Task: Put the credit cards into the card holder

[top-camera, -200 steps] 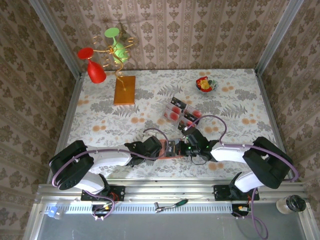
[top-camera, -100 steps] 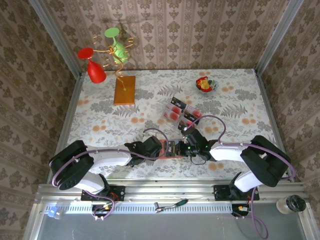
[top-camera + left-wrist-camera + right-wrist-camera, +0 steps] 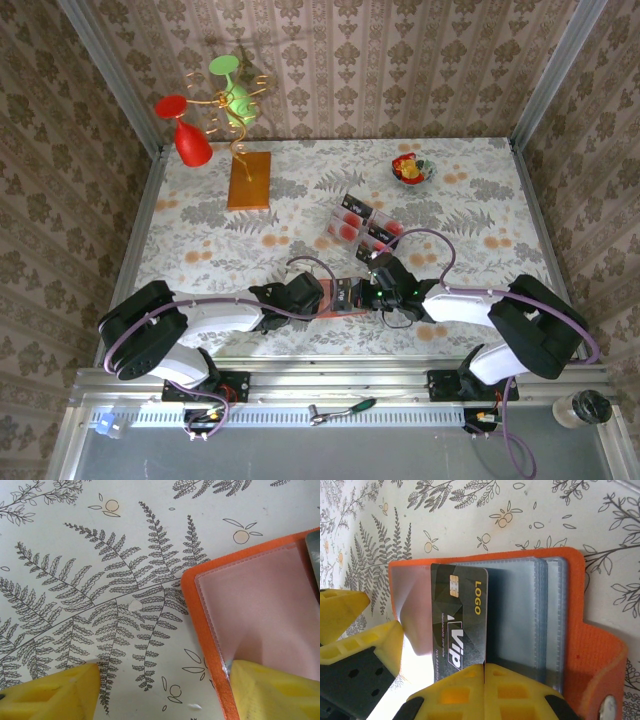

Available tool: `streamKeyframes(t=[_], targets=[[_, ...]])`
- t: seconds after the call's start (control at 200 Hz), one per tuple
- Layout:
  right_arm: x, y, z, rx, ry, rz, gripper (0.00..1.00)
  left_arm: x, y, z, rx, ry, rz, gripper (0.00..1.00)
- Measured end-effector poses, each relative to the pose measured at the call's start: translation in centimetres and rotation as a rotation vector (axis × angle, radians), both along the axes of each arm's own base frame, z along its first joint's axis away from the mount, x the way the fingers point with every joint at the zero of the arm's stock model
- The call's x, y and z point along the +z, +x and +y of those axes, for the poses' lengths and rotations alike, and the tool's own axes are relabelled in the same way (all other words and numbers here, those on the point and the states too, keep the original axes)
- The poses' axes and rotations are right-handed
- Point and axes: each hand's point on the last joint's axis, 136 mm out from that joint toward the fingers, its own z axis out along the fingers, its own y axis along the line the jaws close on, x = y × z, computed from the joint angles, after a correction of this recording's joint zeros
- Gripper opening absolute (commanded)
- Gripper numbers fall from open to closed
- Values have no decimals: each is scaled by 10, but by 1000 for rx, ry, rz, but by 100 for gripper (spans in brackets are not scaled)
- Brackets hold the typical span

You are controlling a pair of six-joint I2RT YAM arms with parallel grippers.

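Both our arms reach low and inward, meeting at the open card holder [image 3: 343, 297] near the worktop's [image 3: 200, 240] front edge. Our left pincer [image 3: 164, 672] stands apart, one finger over the holder's corner, the other over bare worktop. Our right pincer [image 3: 484, 667] is clamped on a black credit card [image 3: 462, 615] lying across the holder's sleeves. Beyond it sits a clear tray [image 3: 358, 222]; patterned wallpaper [image 3: 400, 60] surrounds us.

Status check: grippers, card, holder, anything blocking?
Left gripper open, one finger on card holder flap. Right gripper shut on black card, over the open sleeves. Clear tray behind, not blocking.
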Motion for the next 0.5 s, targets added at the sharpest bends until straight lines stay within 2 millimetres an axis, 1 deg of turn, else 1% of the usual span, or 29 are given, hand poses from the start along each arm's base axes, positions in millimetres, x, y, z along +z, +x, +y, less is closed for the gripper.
streamKeyframes(t=[0.5], targets=[[2, 3, 0, -11, 2, -14, 0, 0, 0, 0, 0, 0, 0, 70]])
